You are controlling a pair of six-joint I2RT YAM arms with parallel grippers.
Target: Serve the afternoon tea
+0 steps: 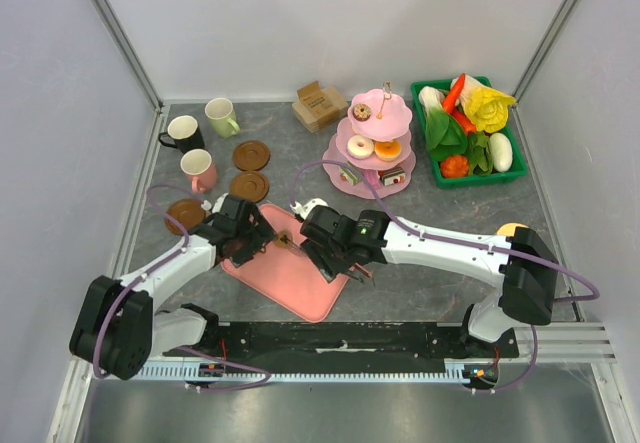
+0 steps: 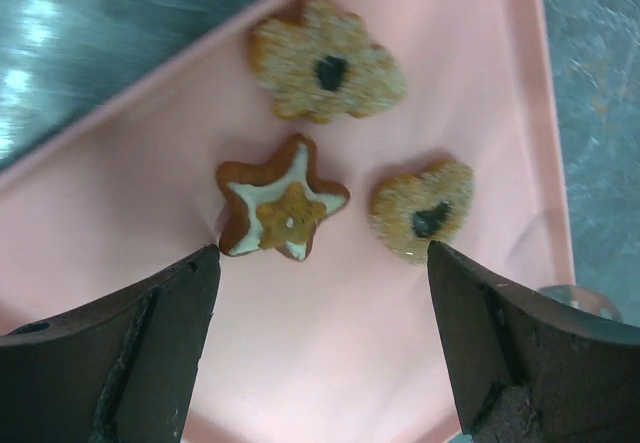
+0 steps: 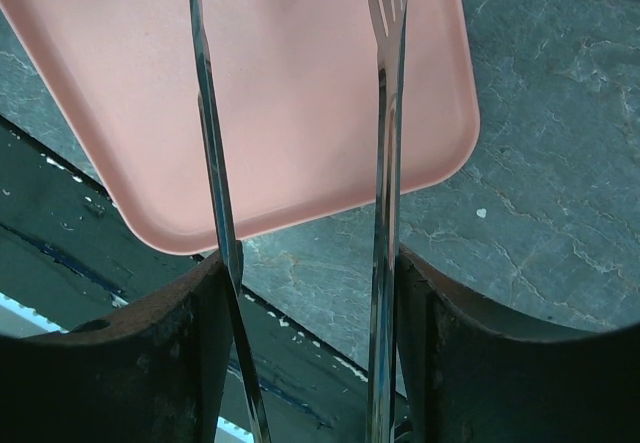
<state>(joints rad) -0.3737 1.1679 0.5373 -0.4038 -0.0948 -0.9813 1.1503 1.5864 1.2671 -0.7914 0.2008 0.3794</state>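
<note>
Three toy cookies lie on the flat pink tray [image 2: 330, 363]: a star with white icing [image 2: 282, 210], a flower shape [image 2: 325, 68] and a heart shape [image 2: 423, 210]. My left gripper [image 2: 320, 263] is open and empty, just above the tray and close in front of the star cookie. My right gripper [image 3: 310, 273] holds metal tongs [image 3: 385, 163], whose two arms reach out over the tray's near corner [image 3: 290, 93]. The black mug [image 1: 184, 132], green mug [image 1: 221, 116], pink mug [image 1: 199, 169] and brown coasters [image 1: 251, 154] stand at the back left.
A pink tiered stand [image 1: 401, 115] holding donuts and cake slices stands at the back centre. A green basket [image 1: 438, 179] of toy vegetables is at the back right. A small cardboard box [image 1: 318, 104] sits behind the stand. Both arms [image 1: 440, 243] cross over the tray.
</note>
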